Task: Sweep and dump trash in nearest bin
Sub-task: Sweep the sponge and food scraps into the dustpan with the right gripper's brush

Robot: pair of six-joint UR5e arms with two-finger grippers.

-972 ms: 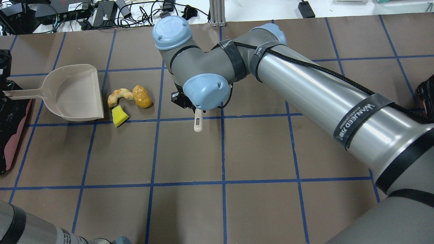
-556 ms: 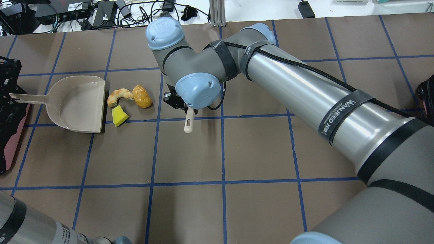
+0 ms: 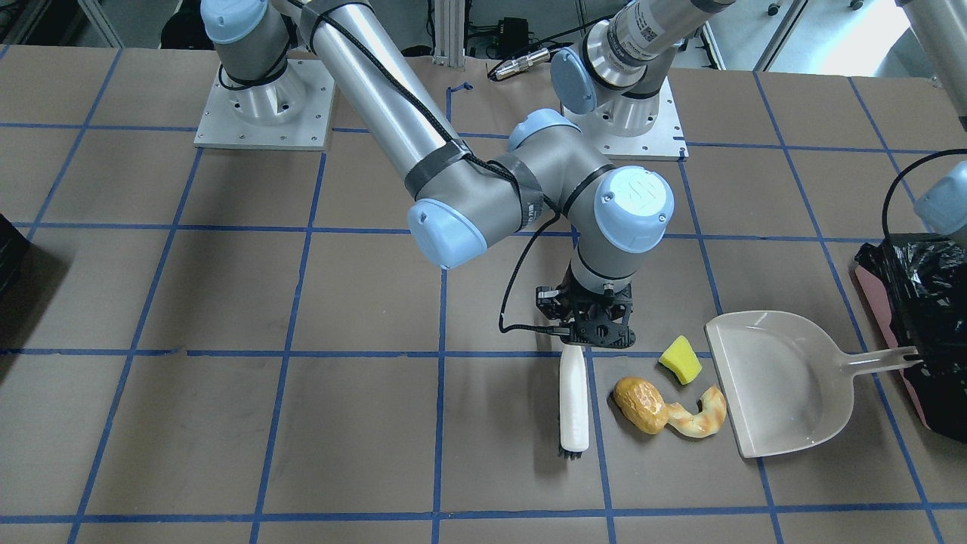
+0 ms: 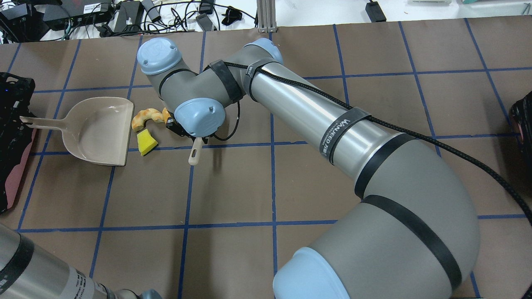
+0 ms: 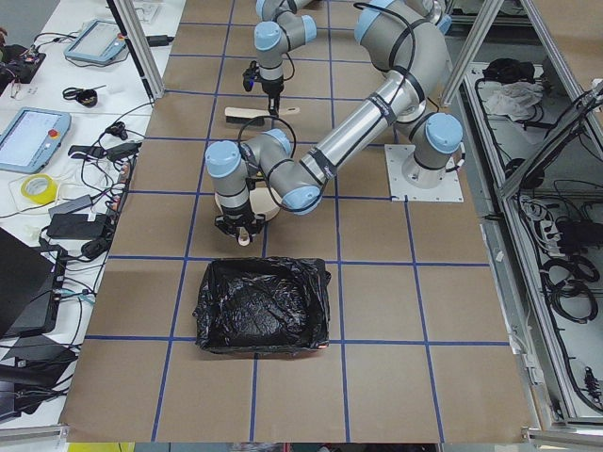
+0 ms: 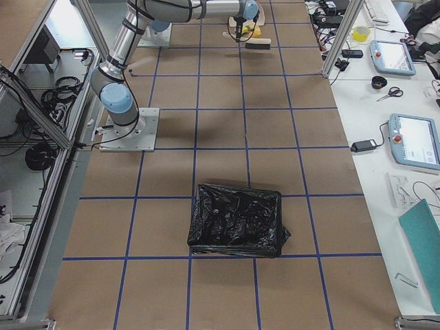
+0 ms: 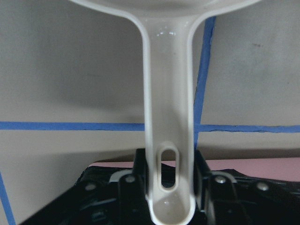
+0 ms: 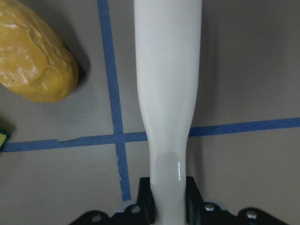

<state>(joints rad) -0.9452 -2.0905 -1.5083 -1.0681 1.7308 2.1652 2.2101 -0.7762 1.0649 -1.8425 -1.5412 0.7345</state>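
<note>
The trash lies together on the table: a yellow wedge [image 3: 681,360], a golden-brown bread roll [image 3: 639,406] and a curved croissant [image 3: 702,418]. The croissant's end touches the lip of the white dustpan [image 3: 786,393]. My right gripper [image 3: 585,332] is shut on the handle of a white brush [image 3: 573,400], which lies just beside the roll, on the side away from the dustpan. My left gripper [image 7: 171,201] is shut on the dustpan handle [image 7: 168,108]. The bin [image 3: 925,295], pinkish with a black bag, stands right behind the dustpan handle.
A second black-bagged bin [image 6: 237,220] stands at the table's other end, far from the trash. The right arm's wrist [image 4: 199,116] covers most of the roll from overhead. Blue tape lines grid the brown table [image 4: 232,195].
My right arm has swung left, bringing the brush from about half a square away to right beside the roll. The dustpan has shifted slightly right toward the trash.
</note>
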